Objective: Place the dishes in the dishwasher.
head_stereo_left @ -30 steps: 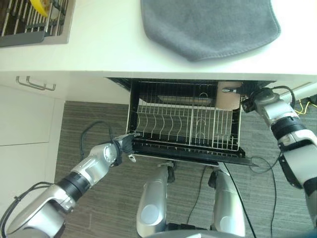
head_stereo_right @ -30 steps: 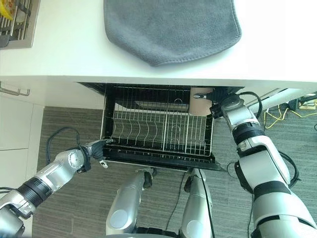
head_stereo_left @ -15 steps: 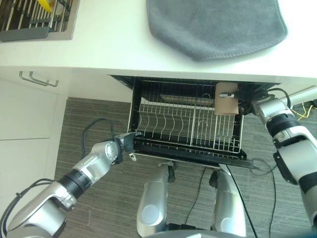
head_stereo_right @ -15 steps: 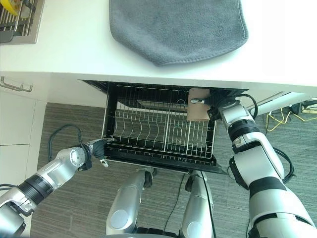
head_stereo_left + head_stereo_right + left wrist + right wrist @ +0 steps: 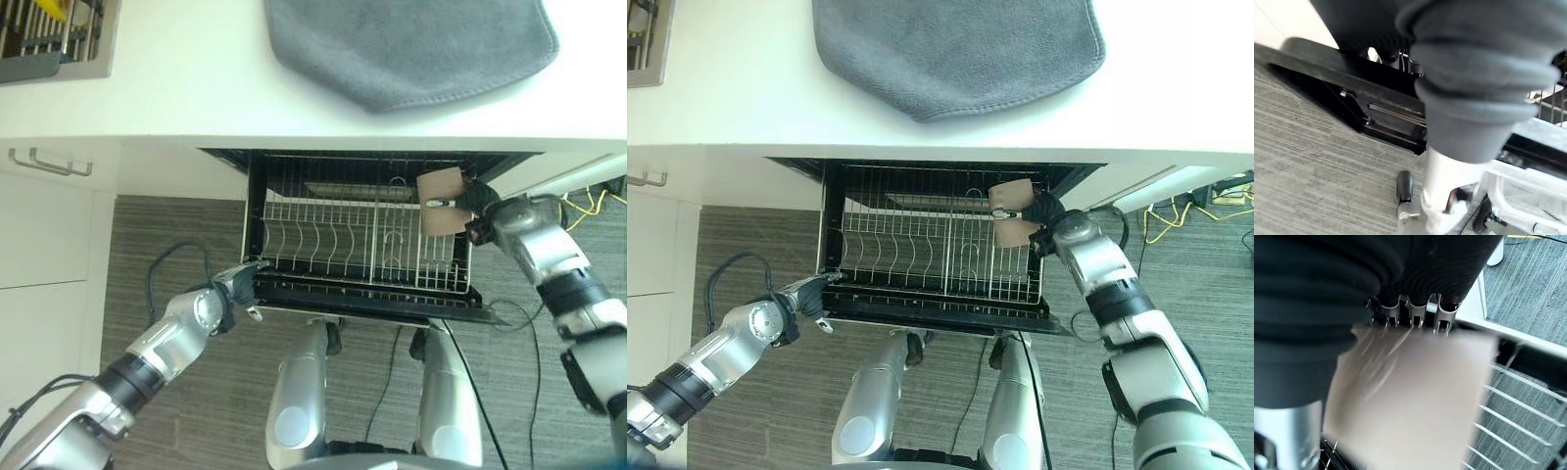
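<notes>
Dishwasher rack (image 5: 362, 245) of white wire stands pulled out below the white counter (image 5: 176, 88), resting over the black lowered door (image 5: 372, 299). Right hand (image 5: 477, 201) sits at the rack's right rear corner with its fingers curled round a tan tube (image 5: 441, 201); thumb lies across the tube's side. Tube is held tilted over the right-hand section of the rack, above the wire tines; whether its lower edge touches the wires cannot be told. Right wrist view: the fingers (image 5: 1410, 313) line up along one edge of the tube, rack wires showing past it.

Left hand (image 5: 235, 286) is at the front left corner of the rack, against the black door edge. Its fingers are hidden behind the dark cover in the left wrist view, but they are spread open.

Grey towel (image 5: 411, 44) lies on the counter above the rack. Sink grid (image 5: 49, 39) sits at the counter's far left, and a cabinet handle (image 5: 49, 162) shows below it. Floor (image 5: 176, 235) is grey striped carpet.
</notes>
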